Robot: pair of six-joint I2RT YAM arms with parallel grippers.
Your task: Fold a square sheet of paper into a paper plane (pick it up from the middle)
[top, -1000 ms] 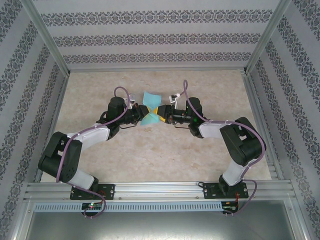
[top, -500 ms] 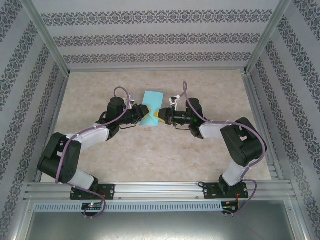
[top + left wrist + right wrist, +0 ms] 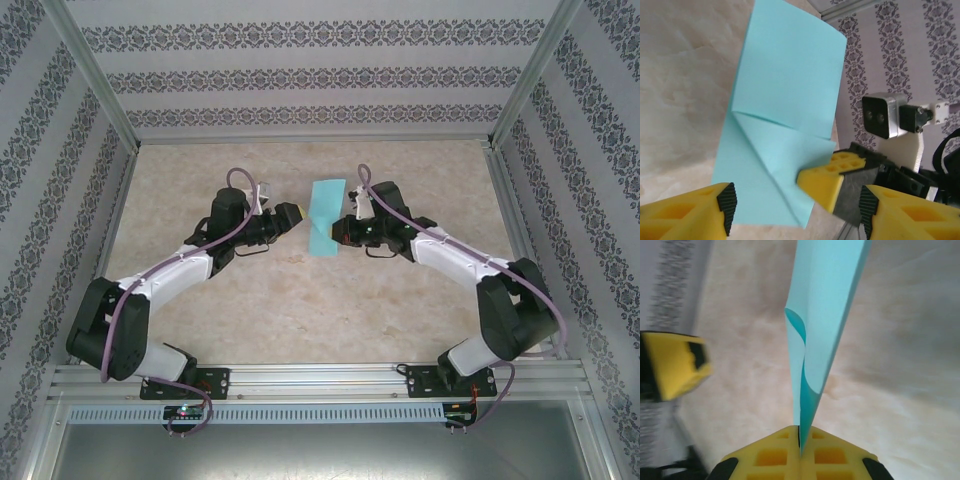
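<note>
The square sheet of paper (image 3: 325,208) is teal-blue and folded into a narrow strip, held above the middle of the table. In the left wrist view the paper (image 3: 790,85) shows a diagonal crease across its lower half. My right gripper (image 3: 339,229) is shut on the strip's near right edge. In its own view the fingers (image 3: 801,447) pinch the paper (image 3: 827,295) edge-on. My left gripper (image 3: 292,212) stands open just left of the paper, apart from it. Its jaws (image 3: 797,215) stand wide with nothing gripped between them. The paper plane is in view.
The beige table (image 3: 300,300) is boxed in by patterned walls and aluminium rails, with a front rail (image 3: 320,378) by the arm bases. The right arm's wrist camera (image 3: 881,115) hangs close in front of my left gripper.
My left gripper opened and let go of the paper. My right gripper shut on the paper and shifted right; the pinched sheet now hangs as a flat strip.
</note>
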